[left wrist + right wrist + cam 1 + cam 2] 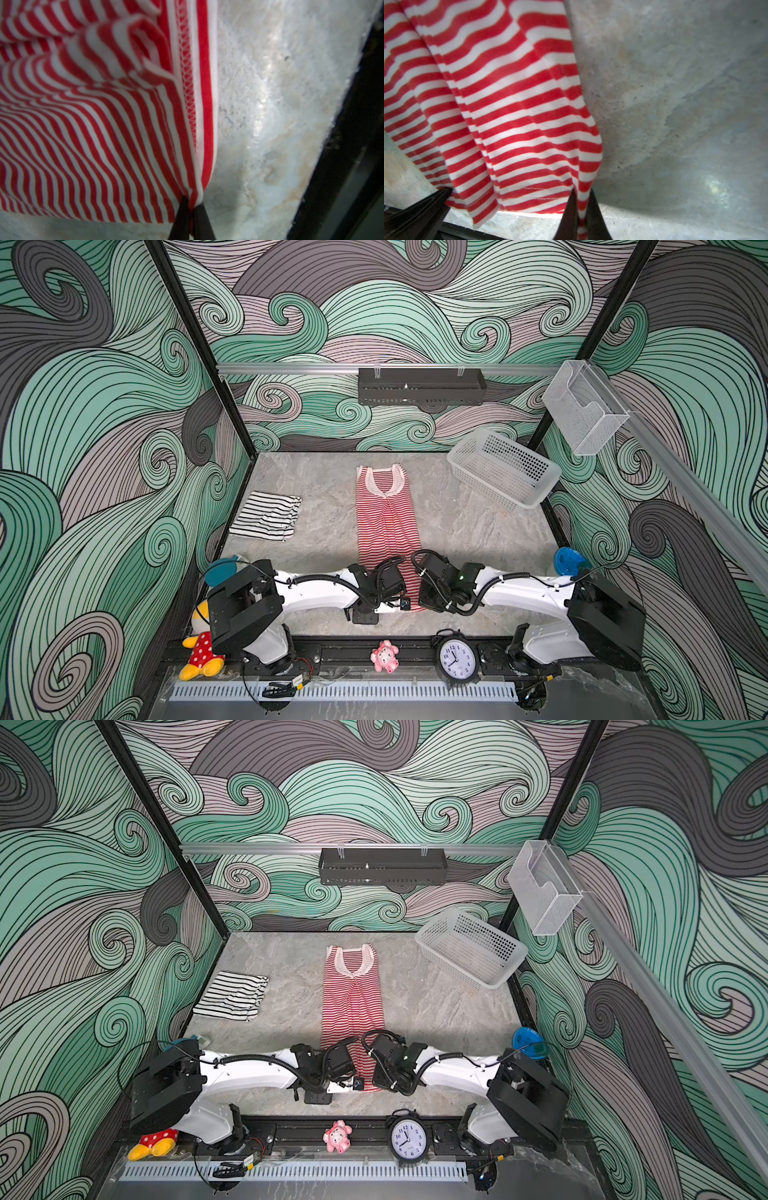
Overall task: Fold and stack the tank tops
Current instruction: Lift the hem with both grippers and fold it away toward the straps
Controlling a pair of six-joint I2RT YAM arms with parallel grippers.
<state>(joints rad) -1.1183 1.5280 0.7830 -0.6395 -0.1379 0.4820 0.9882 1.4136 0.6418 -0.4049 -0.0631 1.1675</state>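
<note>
The red-and-white tank top [386, 522] [352, 1002] lies as a long narrow strip down the middle of the grey table, pale neckline at the far end. Both arms' wrists cover its near hem in both top views. My left gripper [192, 202] is shut on one hem corner of this top [104, 135]. My right gripper [581, 193] is shut on the other hem corner [519, 124], and the cloth rises slightly at both pinches. The black-and-white tank top [266, 515] [232, 995] rests folded at the left, apart from both grippers.
A white mesh basket [503, 472] sits tilted at the back right. On the front rail stand a clock [457, 659], a pink toy [384, 655] and a polka-dot plush [201, 651]. Blue discs [567, 561] [222, 570] lie by the near table corners.
</note>
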